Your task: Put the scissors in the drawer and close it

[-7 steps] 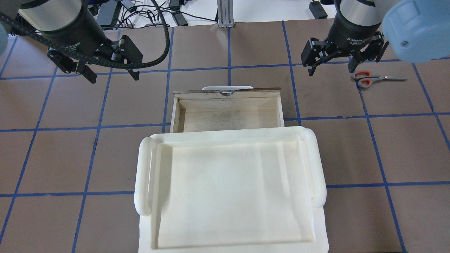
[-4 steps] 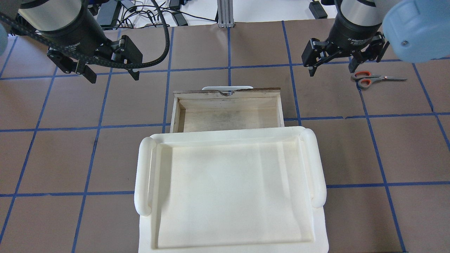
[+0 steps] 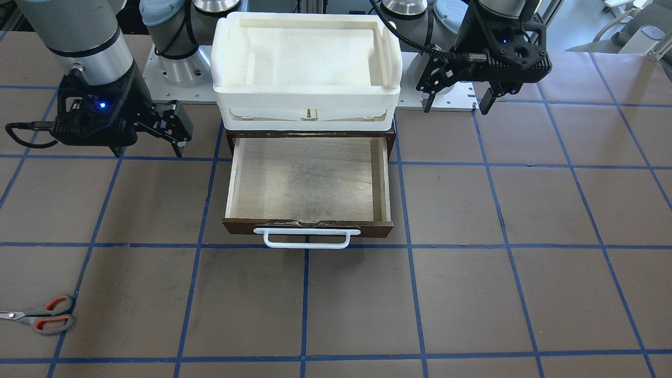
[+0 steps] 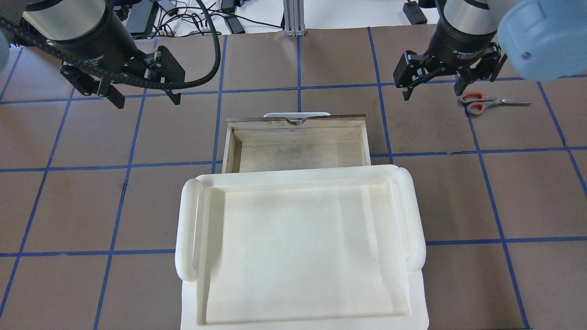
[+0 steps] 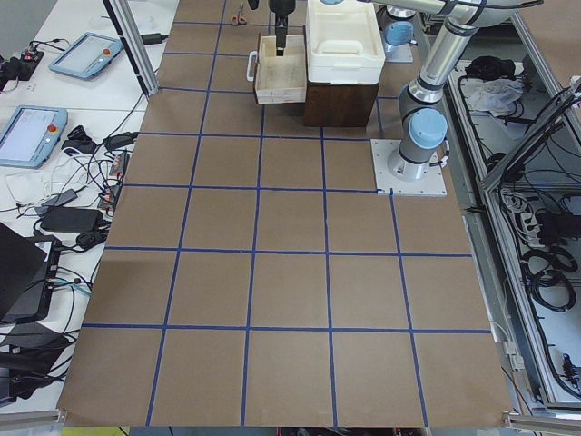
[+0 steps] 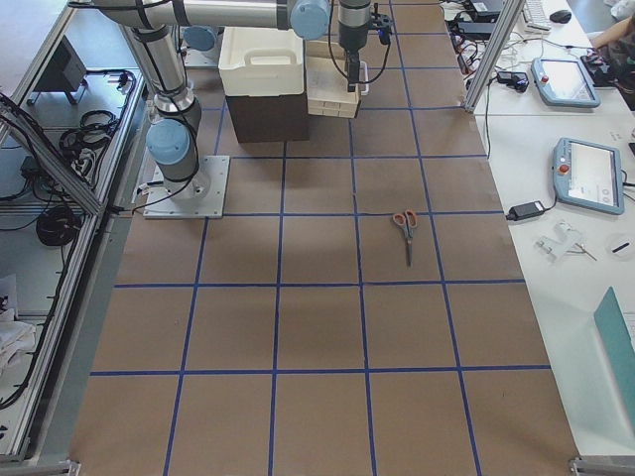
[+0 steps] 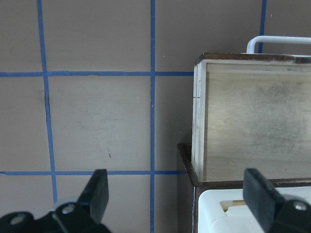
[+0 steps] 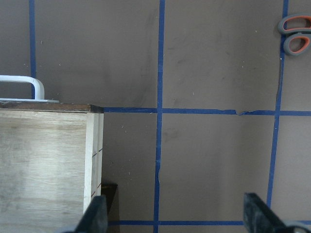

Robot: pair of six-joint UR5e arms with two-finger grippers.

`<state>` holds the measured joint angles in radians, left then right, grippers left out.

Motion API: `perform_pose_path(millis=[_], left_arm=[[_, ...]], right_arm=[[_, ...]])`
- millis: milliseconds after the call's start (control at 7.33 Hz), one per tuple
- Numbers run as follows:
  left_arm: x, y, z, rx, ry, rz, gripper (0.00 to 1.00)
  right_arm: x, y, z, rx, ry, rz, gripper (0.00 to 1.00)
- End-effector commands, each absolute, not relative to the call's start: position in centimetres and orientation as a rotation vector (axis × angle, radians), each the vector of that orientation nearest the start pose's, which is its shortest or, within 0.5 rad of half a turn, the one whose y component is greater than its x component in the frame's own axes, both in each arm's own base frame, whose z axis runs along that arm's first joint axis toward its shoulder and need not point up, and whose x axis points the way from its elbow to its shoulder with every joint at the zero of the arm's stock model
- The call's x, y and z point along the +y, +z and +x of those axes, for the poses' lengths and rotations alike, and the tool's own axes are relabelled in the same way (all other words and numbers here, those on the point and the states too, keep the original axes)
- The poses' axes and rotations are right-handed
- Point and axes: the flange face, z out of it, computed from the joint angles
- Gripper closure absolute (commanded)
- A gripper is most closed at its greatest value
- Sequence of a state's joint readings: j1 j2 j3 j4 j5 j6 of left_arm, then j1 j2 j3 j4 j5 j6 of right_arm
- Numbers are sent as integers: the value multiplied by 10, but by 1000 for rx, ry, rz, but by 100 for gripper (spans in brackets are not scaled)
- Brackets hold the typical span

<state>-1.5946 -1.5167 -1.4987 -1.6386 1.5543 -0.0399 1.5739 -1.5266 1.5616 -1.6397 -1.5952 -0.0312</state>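
The scissors (image 4: 477,102) lie flat on the brown table at the far right, blades pointing right; they also show in the front view (image 3: 44,316), the right side view (image 6: 405,224) and the right wrist view (image 8: 295,34). The drawer (image 4: 298,156) is pulled open and empty, its white handle (image 3: 307,239) on the far side from me. My right gripper (image 4: 433,93) hangs open and empty just left of the scissors' handles. My left gripper (image 4: 147,101) hangs open and empty, left of the drawer. Both wrist views show a drawer corner (image 7: 252,121) (image 8: 43,160).
A white plastic tray (image 4: 188,229) sits on the dark cabinet (image 6: 263,119) that holds the drawer. Cables and power bricks (image 4: 183,18) lie beyond the table's far edge. Blue tape lines grid the brown tabletop.
My right gripper has stayed still near the scissors. The left gripper, drawer and scissors have not moved.
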Motion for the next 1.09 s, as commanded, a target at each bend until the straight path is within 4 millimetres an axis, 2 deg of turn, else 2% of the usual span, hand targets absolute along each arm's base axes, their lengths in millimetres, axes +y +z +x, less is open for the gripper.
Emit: perform_pose_path(millis=[0,409,818,955], left_arm=[[-468,542,-146,3156,-86,-24,0],[-468,541,-147,3159,-84,-52,0],[-469,525,-146,3170,-52,-29,0],[-469,524,-147,3167,-52,-28,0]], right_arm=[[-512,477,132,3167,-43,-50,0],[-511,481,131,3167,-58,-48,0],[-510,481,133,3152,-63,-65,0],[-503,490,140,3146,-87,-84,0]])
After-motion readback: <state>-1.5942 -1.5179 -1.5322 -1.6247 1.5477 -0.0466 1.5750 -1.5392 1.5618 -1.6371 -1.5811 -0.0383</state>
